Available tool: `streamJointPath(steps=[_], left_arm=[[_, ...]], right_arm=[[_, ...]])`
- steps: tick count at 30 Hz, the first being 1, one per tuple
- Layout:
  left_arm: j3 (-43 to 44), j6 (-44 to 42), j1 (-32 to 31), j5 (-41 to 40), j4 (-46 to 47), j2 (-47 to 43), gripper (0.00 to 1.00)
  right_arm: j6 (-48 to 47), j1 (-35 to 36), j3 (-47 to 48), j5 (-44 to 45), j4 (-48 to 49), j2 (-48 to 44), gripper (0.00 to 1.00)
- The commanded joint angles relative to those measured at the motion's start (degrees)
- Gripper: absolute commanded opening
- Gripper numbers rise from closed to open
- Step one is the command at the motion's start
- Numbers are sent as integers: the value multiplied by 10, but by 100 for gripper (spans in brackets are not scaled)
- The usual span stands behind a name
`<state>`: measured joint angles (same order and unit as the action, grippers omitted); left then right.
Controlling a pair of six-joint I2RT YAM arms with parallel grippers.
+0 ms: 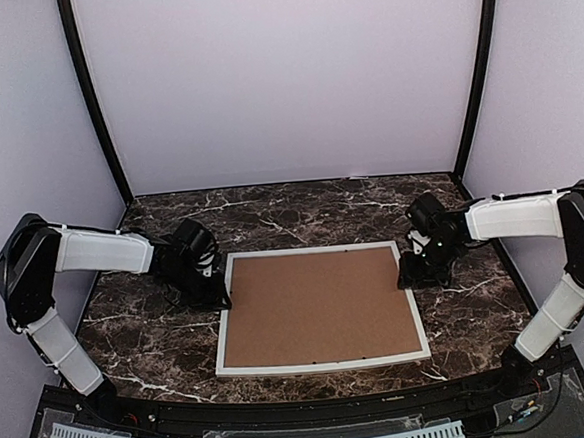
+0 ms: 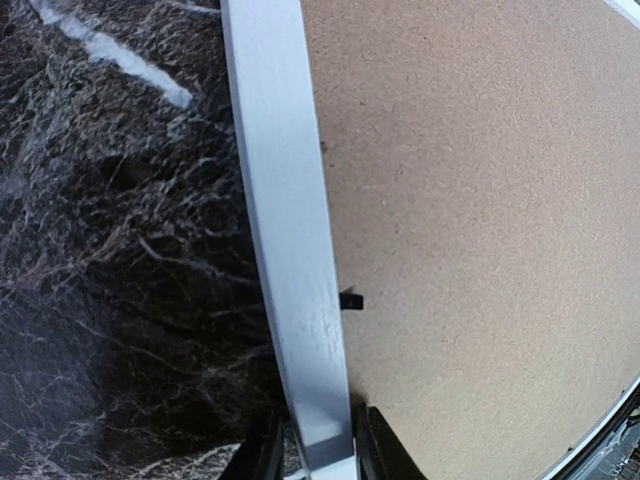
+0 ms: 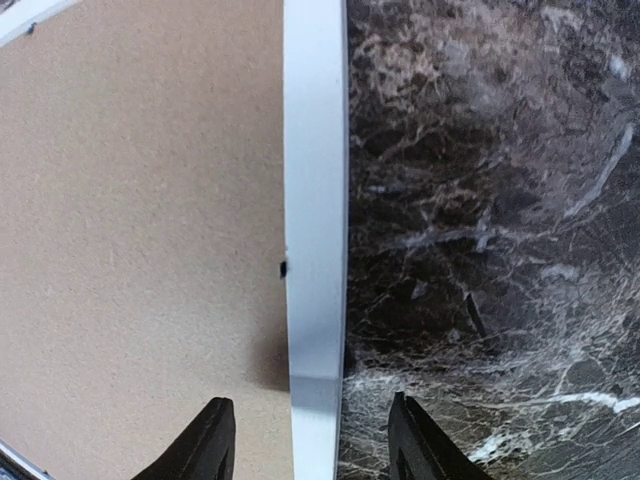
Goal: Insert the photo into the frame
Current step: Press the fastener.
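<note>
The white frame (image 1: 322, 363) lies flat in the middle of the marble table, its back up, and a brown cardboard sheet (image 1: 318, 307) fills its centre. The photo is hidden from every view. My left gripper (image 1: 224, 299) sits at the frame's left rail (image 2: 285, 200), and in the left wrist view its fingers (image 2: 372, 445) press close on both sides of that rail. Over the right rail (image 3: 315, 150) my right gripper (image 1: 404, 276) is open. Its fingertips (image 3: 212, 440) straddle the rail with wide gaps, one above the cardboard (image 3: 140, 220) and one above the marble.
Small black retaining tabs (image 2: 352, 300) (image 3: 284, 269) stick out from the rails' inner edges over the cardboard. The dark marble tabletop (image 1: 302, 213) runs to white walls behind and at the sides. Both arm bases stand at the near edge.
</note>
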<state>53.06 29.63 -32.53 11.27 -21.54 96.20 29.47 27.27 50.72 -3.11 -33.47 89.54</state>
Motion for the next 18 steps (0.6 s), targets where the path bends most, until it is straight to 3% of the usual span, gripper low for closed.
streamJointPath(steps=[1, 18], left_arm=[[-23, 33, -5, 2, 2, -9, 26], [-12, 44, -9, -2, 1, -3, 23]], right_arm=[[-2, -13, 35, 21, -7, -9, 53], [-37, -48, 78, 79, -12, 50, 54]])
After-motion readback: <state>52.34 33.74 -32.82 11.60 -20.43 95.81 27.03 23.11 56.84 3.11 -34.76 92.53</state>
